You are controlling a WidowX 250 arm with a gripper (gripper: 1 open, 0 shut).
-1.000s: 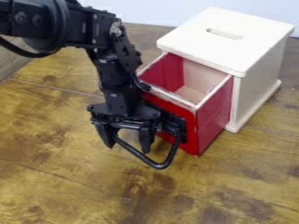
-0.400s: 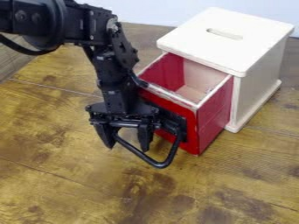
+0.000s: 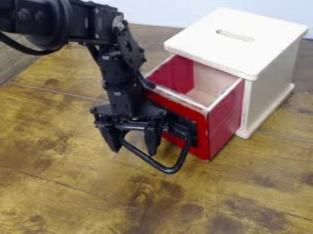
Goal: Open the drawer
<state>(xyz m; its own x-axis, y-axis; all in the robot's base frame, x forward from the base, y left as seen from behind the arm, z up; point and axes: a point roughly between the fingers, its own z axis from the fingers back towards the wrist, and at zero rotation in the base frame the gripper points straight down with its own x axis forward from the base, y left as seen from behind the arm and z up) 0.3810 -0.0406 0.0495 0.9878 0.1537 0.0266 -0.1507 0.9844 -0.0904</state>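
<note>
One black robot arm reaches in from the counter's far left corner and points its claw (image 3: 134,140) straight down, fingers spread wide and holding nothing. It hangs low over the worn brown wooden counter (image 3: 61,192), just in front of the red box-shaped drawer (image 3: 196,101) with pale wood inside. That drawer sits toward the counter's far right side and already stands pulled well out of the pale wooden cabinet with a slotted top (image 3: 244,46), so its open interior shows from above. A large black loop handle (image 3: 166,160) juts from the black plate on the drawer's front, reaching down toward the counter's near edge. The claw's fingers sit at the handle's left end, one of them seemingly inside the loop; whether any finger touches the bar cannot be told from this view.

By how far the drawer stands out, the opening looks largely done. If more travel is wanted, the pull would best run straight along the drawer's slide, away from the cabinet, with a finger hooked behind the loop's bar. Pulling at an angle could jam the drawer or drag the light cabinet across the counter.
</note>
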